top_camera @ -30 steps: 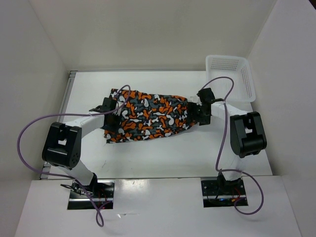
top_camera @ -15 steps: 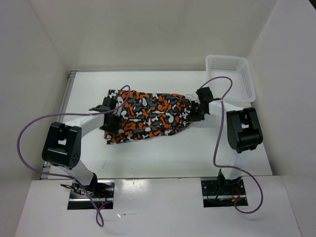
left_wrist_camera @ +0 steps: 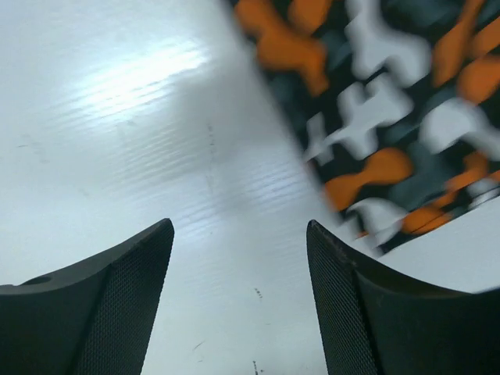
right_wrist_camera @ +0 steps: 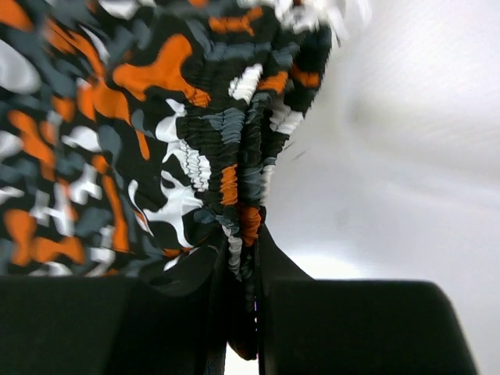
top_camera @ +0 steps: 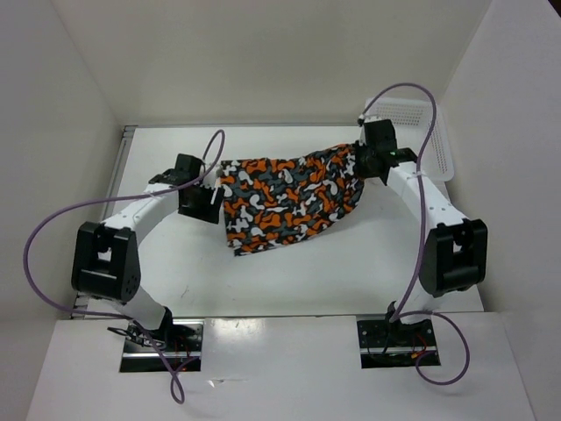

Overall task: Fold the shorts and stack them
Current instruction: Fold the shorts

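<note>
**A:** Since both wrist views are sharp enough, what has the right gripper (right_wrist_camera: 244,269) got?

**B:** Its fingers are clamped tight on the gathered elastic waistband of the orange, white, grey and black blotch-patterned fabric shorts (top_camera: 285,195). The bunched cloth comes straight out from between them.

**A:** And the left gripper (left_wrist_camera: 238,258)?

**B:** Its fingers are spread apart with nothing between them. Bare white tabletop (left_wrist_camera: 117,117) shows through the gap. The edge of the shorts lies close by its right finger, but I cannot tell whether cloth and finger touch.

**A:** Where do the shorts sit overall?

**B:** Seen from above, they stretch between the two grippers across the far middle of the tabletop. They are pinched narrow at the right gripper and fan wider toward the left one. One corner trails toward the near side, closer to the left arm.

**A:** Any container?

**B:** A white perforated plastic basket (top_camera: 438,132) stands at the far right corner. The right wrist overlaps its near left corner, and the part in view shows only its own mesh floor and sides.

**A:** And the surroundings?

**B:** The tabletop is smooth and white, and plain white walls (top_camera: 263,61) close it in on three sides. A purple cable (top_camera: 401,85) loops from each arm.
</note>
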Controlling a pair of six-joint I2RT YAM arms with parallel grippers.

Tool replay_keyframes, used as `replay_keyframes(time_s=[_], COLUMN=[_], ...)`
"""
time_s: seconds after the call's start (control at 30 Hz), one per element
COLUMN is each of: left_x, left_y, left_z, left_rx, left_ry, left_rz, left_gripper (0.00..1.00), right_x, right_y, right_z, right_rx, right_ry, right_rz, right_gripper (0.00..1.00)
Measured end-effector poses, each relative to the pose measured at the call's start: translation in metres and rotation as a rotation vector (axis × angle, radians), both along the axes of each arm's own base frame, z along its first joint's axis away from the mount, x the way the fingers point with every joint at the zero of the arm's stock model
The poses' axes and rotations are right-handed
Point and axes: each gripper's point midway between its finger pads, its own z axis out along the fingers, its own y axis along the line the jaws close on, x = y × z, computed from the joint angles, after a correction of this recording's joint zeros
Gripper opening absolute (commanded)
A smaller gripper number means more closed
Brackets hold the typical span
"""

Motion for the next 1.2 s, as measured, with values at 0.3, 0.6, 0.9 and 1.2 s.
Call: replay_keyframes(time_s=[0.3, 0.6, 0.9, 1.2], left_x=[0.005, 0.02, 0.026, 0.04], left_y=[-0.051, -0.082, -0.076, -0.051], left_z=[-0.05, -0.045, -0.045, -0.044], left_rx=[-0.03, -0.082, -0.077, -0.052], left_ry=[0.13, 0.085, 0.069, 0.04], left_rz=[-0.132, -0.202, -0.179, -0.11], left_gripper=[0.78, 0.78, 0.79, 0.79], right_x=[0.005, -0.024, -0.033, -0.027], right_y=[0.095, 0.199, 0.24, 0.306], right_z=[0.09, -0.014, -0.059, -0.006], right_rx=[-0.172, -0.245, -0.243, -0.03], right_ry=[-0.28, -0.102, -0.025, -0.121], right_rz=[0.269, 0.579, 0.688, 0.837], right_gripper=[0.0, 0.01, 0.5, 0.7])
